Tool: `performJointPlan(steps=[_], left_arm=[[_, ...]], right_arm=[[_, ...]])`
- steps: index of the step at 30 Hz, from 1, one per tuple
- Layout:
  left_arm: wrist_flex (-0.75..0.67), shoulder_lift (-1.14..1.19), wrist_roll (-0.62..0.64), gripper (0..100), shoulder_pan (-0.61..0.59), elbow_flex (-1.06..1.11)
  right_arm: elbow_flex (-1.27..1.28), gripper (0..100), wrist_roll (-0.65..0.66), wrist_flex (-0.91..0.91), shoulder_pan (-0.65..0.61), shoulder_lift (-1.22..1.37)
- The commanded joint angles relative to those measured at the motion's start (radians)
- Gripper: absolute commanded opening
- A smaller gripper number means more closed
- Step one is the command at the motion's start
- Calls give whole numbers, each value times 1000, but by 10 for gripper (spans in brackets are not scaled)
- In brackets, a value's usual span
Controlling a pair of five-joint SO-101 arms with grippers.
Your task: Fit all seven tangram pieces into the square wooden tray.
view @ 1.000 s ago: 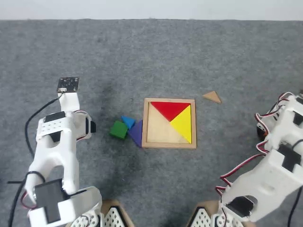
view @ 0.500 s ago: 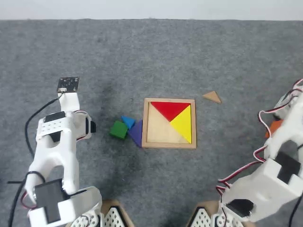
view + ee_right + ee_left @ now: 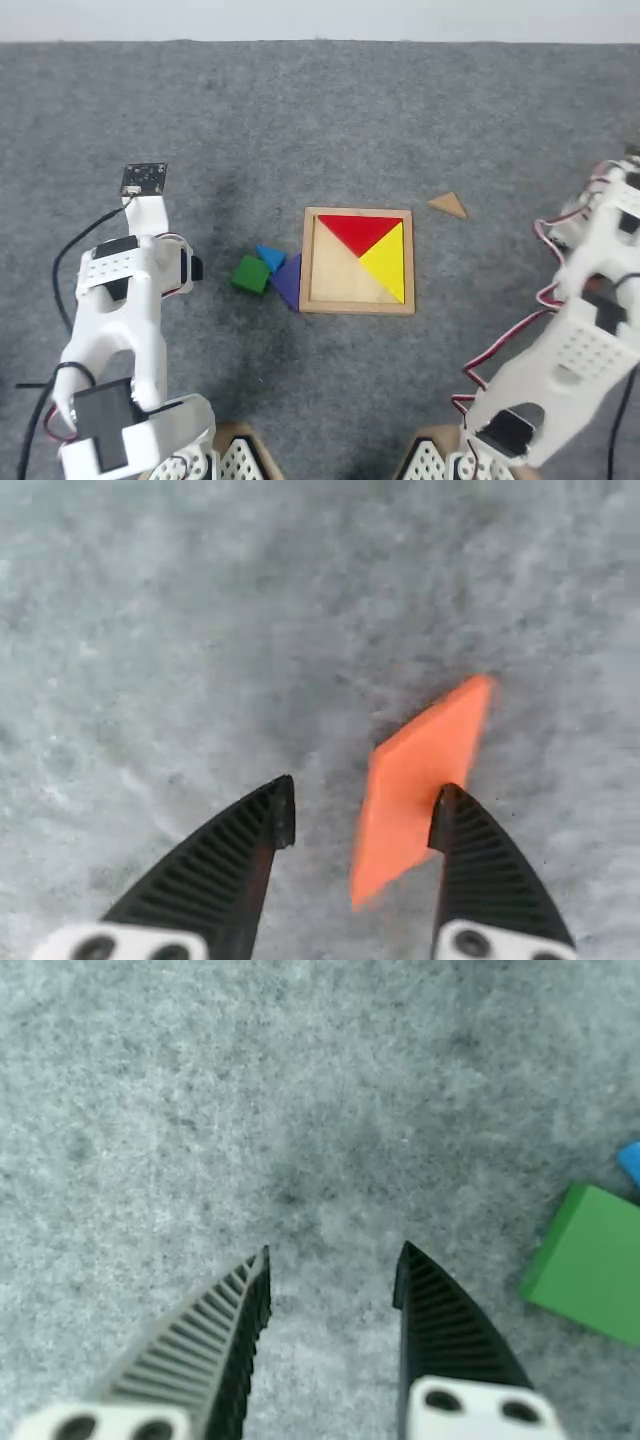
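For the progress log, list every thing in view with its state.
tray: holds two pieces
red triangle: in tray
yellow triangle: in tray
green piece: outside tray
blue piece: outside tray
purple piece: outside, at tray's edge
tan triangle: outside tray
orange piece: outside, ungripped
left gripper: open, empty
right gripper: open, straddling orange piece

Tray [image 3: 357, 306] set in the middle, two triangles [image 3: 357, 232] laid in its far and right parts, three pieces [image 3: 270, 258] bunched at its left, small triangle [image 3: 448, 205] past its far right corner.
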Motion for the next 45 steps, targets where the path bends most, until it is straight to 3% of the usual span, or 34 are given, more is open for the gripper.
performJointPlan(steps=[1,15,20,22,39,45], left_arm=[[-21,-48,8,203,5,-7],[-21,-48,8,203,5,-7],[-21,-48,8,203,5,-7],[-21,-48,8,203,5,-7],[-20,-49,6,204,3,-8],[-20,-49,6,204,2,-8]], right_arm=[[-21,223,52,-25,90,5],[-21,226,140,-18,209,24],[-21,227,434,77,205,-54],[-21,227,465,140,205,-68],[-41,225,38,134,105,-61],[-49,225,18,116,119,-24]])
